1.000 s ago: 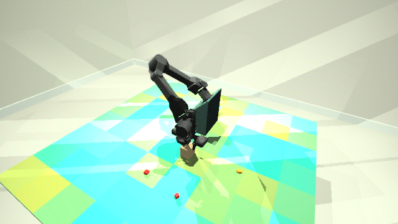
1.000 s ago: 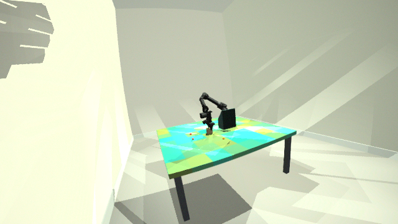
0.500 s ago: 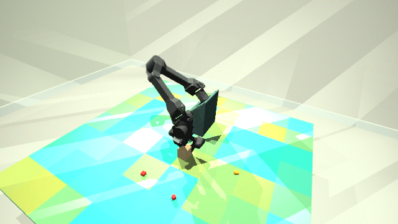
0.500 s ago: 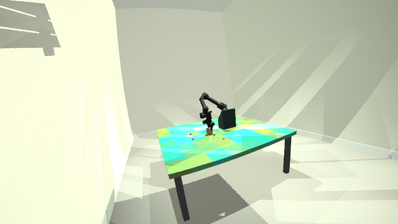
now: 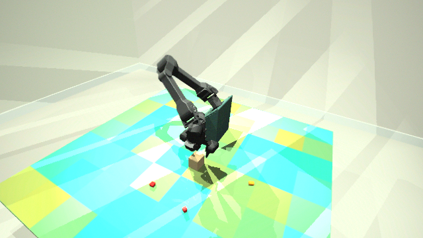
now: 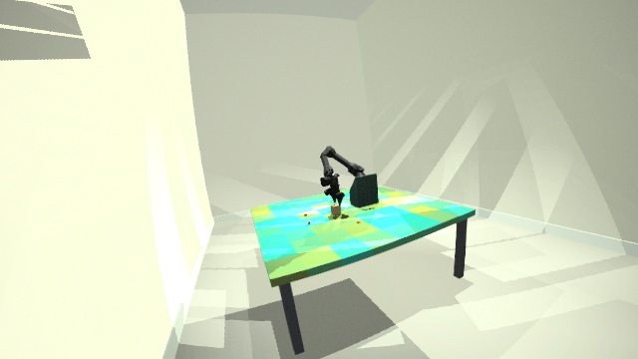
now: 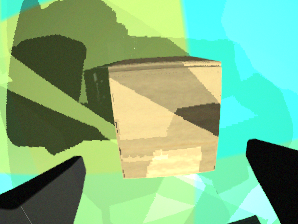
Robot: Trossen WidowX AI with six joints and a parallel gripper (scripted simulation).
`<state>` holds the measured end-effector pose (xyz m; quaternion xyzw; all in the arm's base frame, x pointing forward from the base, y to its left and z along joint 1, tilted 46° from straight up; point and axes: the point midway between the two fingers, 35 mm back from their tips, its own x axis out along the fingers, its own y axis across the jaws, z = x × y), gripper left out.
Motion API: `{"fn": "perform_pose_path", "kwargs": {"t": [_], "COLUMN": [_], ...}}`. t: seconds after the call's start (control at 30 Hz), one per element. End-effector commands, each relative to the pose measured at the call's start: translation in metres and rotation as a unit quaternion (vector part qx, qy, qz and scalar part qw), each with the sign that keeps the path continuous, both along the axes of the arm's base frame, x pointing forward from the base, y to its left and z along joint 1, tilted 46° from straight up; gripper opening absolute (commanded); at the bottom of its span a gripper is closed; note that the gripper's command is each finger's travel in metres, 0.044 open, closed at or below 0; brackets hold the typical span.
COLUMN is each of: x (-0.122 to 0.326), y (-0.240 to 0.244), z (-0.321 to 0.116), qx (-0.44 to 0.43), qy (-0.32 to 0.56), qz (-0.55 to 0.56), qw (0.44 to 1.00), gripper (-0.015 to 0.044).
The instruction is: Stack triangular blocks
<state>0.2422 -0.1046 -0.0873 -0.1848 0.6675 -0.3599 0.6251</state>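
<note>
The two triangular blocks sit together as one tan wooden square block [image 5: 196, 162] [image 6: 336, 209] [image 7: 165, 100] on the table [image 5: 297, 172] [image 6: 399, 219]. Its top looks about level and its ends about even in the wrist view; the sloped joint cannot be made out clearly. My gripper [image 5: 199, 151] [image 6: 338, 202] [image 7: 168, 158] is open and empty, just above the block, pointing down. In the wrist view the fingertips stand well apart, one on each side of the block, with a gap on both sides. Shadows fall across the block's top.
Two small red pieces [image 5: 152, 184] [image 5: 184, 209] [image 6: 305, 214] [image 6: 309, 222] lie in front of the block and to its left in the top view. A small orange piece [image 5: 251, 183] [image 6: 358, 221] lies to its right. A dark green panel [image 5: 218, 122] [image 6: 365, 190] stands behind the gripper, by the arm's base.
</note>
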Motion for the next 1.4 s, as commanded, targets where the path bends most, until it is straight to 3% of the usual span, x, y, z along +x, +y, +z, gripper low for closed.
{"fn": "perform_pose_path", "kwargs": {"t": [0.0, 1.37], "x": [0.014, 0.013], "y": [0.048, 0.053], "z": [0.048, 0.054], "qx": [0.002, -0.001], "qy": [-0.012, -0.01], "qz": [0.002, 0.006], "qw": [1.0, 1.0], "gripper": [0.044, 0.044]}}
